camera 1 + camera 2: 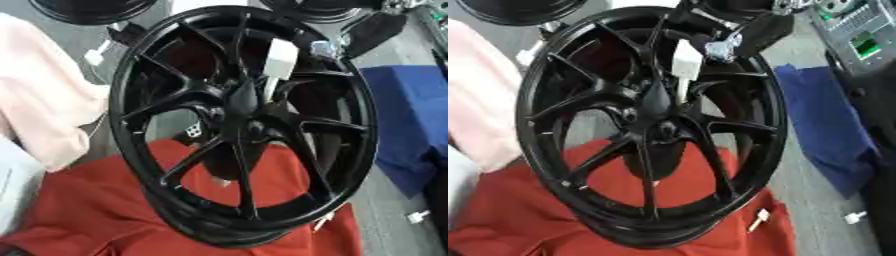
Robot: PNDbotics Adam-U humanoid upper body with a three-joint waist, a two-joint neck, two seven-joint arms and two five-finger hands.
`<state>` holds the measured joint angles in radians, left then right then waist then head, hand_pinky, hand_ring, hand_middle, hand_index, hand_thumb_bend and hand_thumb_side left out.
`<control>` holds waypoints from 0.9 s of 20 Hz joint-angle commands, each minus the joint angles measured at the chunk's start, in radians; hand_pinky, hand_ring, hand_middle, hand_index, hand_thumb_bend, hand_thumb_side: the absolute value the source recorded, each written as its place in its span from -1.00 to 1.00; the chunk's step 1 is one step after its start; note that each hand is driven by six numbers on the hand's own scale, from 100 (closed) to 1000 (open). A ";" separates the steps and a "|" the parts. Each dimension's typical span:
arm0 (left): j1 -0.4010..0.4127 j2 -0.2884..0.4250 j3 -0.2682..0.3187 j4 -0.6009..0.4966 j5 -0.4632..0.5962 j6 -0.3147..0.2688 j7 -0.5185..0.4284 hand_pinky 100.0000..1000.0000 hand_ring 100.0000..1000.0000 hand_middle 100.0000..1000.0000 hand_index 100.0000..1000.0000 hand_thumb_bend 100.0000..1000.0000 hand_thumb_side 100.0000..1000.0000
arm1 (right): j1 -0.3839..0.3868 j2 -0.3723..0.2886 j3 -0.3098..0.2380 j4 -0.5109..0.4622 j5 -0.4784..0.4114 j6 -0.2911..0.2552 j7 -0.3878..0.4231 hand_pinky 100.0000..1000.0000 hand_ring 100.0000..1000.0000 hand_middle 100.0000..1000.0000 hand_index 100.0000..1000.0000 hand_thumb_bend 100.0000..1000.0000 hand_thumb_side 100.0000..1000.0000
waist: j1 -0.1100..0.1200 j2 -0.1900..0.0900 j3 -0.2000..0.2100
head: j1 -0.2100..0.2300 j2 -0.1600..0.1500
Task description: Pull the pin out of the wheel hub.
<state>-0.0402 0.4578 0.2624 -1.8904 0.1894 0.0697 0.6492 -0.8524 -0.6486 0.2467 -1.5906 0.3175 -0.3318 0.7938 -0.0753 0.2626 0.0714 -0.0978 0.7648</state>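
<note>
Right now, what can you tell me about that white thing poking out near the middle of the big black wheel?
The white pin is a blocky, plastic-looking piece with a wider upper part and a thinner stem below. It stands nearly upright, tilted slightly, its stem running down toward the hub of the black wheel, between the spokes. A dark robot hand reaches in from the upper right, close beside its top; whether it actually grips the pin cannot be seen.

Grey floor [398, 210]; red cloth [79, 210], blue cloth [411, 110], pink fabric [39, 90] spread around.

surface: grey floor [394, 215] | on it: red cloth [96, 210], blue cloth [411, 115], pink cloth [39, 95]
</note>
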 commanded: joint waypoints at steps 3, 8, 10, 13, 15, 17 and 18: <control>-0.005 0.033 0.009 -0.007 -0.004 -0.003 0.002 0.25 0.05 0.00 0.51 -0.60 0.18 | -0.015 -0.026 -0.006 -0.010 0.060 -0.028 -0.028 0.73 0.74 0.56 0.74 -0.89 0.16 | 0.008 -0.019 0.003 | -0.002 0.005; -0.007 0.032 0.009 -0.007 -0.006 -0.003 0.001 0.25 0.05 0.00 0.51 -0.62 0.19 | -0.013 -0.012 -0.008 -0.005 0.114 -0.038 -0.079 0.73 0.74 0.54 0.75 -0.83 0.25 | 0.007 -0.014 0.005 | -0.009 0.005; -0.008 0.031 0.009 -0.007 -0.006 -0.003 0.001 0.26 0.05 0.00 0.51 -0.62 0.20 | -0.011 -0.005 -0.008 0.001 0.141 -0.043 -0.095 0.72 0.74 0.54 0.76 -0.86 0.32 | 0.007 -0.013 0.006 | -0.017 0.005; -0.010 0.029 0.008 -0.006 -0.005 -0.003 0.000 0.26 0.04 0.00 0.51 -0.62 0.20 | -0.006 0.005 -0.007 0.013 0.172 -0.055 -0.109 0.71 0.73 0.49 0.74 -0.88 0.35 | 0.006 -0.011 0.007 | -0.032 0.005; -0.010 0.028 0.008 -0.006 -0.004 -0.003 0.000 0.26 0.04 0.00 0.51 -0.62 0.20 | -0.004 0.011 -0.007 0.021 0.183 -0.059 -0.112 0.71 0.73 0.44 0.74 -0.91 0.38 | 0.006 -0.009 0.008 | -0.043 0.005; -0.011 0.027 0.008 -0.006 -0.003 -0.004 0.000 0.26 0.04 0.00 0.51 -0.63 0.21 | -0.001 0.018 -0.007 0.029 0.192 -0.062 -0.111 0.70 0.72 0.39 0.74 -0.92 0.41 | 0.007 -0.007 0.008 | -0.048 0.005; -0.012 0.027 0.008 -0.006 -0.003 -0.004 -0.001 0.26 0.04 0.00 0.51 -0.63 0.21 | 0.000 0.020 -0.007 0.032 0.196 -0.063 -0.110 0.70 0.72 0.38 0.74 -0.93 0.42 | 0.008 -0.007 0.009 | -0.050 0.005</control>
<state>-0.0437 0.4578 0.2623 -1.8850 0.1886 0.0674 0.6486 -0.8423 -0.6160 0.2476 -1.5568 0.5033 -0.3916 0.6869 -0.0747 0.2691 0.0794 -0.1421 0.7648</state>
